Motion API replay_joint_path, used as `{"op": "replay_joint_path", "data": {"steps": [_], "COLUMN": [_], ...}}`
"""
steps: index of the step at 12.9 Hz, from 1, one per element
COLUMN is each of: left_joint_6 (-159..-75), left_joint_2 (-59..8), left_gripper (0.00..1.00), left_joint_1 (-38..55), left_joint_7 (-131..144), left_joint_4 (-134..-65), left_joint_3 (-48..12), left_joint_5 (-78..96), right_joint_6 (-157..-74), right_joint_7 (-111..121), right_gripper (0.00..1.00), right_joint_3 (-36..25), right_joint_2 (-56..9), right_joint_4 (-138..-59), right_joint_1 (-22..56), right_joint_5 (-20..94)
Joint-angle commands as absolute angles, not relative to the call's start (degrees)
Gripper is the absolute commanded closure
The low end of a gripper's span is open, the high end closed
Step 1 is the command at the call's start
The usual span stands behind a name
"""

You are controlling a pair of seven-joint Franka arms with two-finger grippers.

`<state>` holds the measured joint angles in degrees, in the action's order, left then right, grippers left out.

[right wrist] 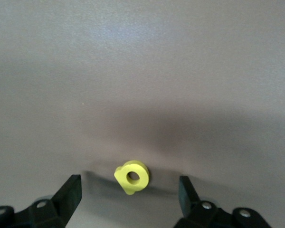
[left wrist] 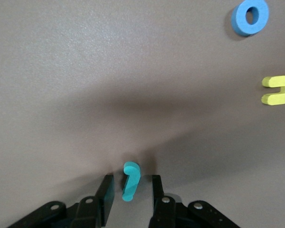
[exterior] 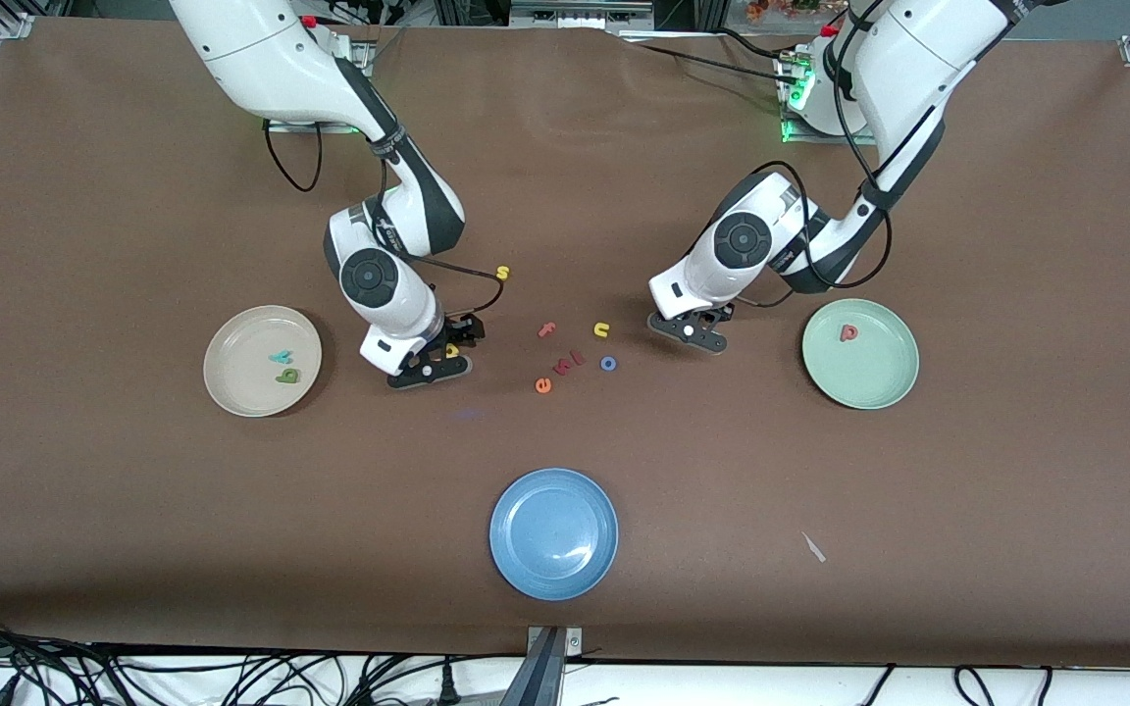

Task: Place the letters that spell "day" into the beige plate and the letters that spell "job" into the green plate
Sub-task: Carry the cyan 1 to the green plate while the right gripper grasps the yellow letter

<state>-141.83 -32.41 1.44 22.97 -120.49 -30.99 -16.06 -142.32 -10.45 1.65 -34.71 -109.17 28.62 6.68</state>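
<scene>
Teal "j" (left wrist: 130,182) lies on the brown table (exterior: 133,529) between the fingers (left wrist: 106,194) of the left gripper (left wrist: 131,195); jaws narrow, one on each side of it, a slim gap showing each side, contact cannot be told. Left gripper is down at the table, between the loose letters and the green plate (exterior: 889,392). Blue "o" (exterior: 608,364) lies near it, toward the right arm's end, with yellow "u" (exterior: 601,329) just farther from the front camera. Pink "b" (exterior: 848,333) is in the green plate.

Yellow "a" (right wrist: 132,176) lies on the table between the wide-spread fingers (right wrist: 69,192) of the right gripper (right wrist: 129,194), clear of both. Right gripper is low at the table, beside the beige plate (exterior: 231,378). Teal-blue "y" (exterior: 281,358) and green "d" (exterior: 287,376) are in the beige plate, close together.

Pink "f" (exterior: 546,329), orange "e" (exterior: 542,386) and two small pink letters (exterior: 568,362) lie mid-table; yellow "s" (exterior: 502,273) farther from the camera. Blue plate (exterior: 553,533) nearest the camera.
</scene>
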Motion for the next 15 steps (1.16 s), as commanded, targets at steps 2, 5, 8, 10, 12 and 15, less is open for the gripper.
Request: {"op": "replay_joint_path", "data": {"steps": [2,5,8,10,12,15], "left_joint_6": [-142.56,-141.77,-137.13,-133.79,-130.10,-123.68], "left_joint_2": [-33.13,-32.61,-29.81,-26.82,-25.32,-25.05], "left_gripper": [0.84,0.95,0.96,0.96,0.96,0.96], "left_joint_1": [1.84,1.67,1.06,0.44,0.09,-1.40], "left_joint_7": [27.33,27.33,27.25,26.37,26.37,23.40], "left_joint_4": [-120.50,-120.32,-119.62,-119.62,-118.22,-114.79], "left_joint_3": [-30.94,-31.03,-31.29,-31.29,-31.29,-31.20], "left_joint_5": [-20.39,-20.48,-20.39,-20.39,-20.30,-20.39], "right_joint_6": [-143.00,-143.00,-143.00,-143.00,-143.35,-143.70], "right_joint_7": [-7.66,-5.10,-4.83,-4.05,-3.96,-3.96], "right_gripper": [0.27,0.39,0.49,0.57,0.61,0.72], "right_joint_3": [1.67,1.50,1.41,1.41,1.41,1.41], "right_joint_2": [-32.96,-33.05,-33.22,-33.22,-33.31,-33.66], "right_joint_4": [-111.01,-110.92,-110.66,-110.65,-110.65,-110.57], "right_joint_1": [28.74,28.65,28.65,28.65,28.65,28.65], "right_joint_5": [6.24,6.33,6.24,5.71,5.71,5.63]}}
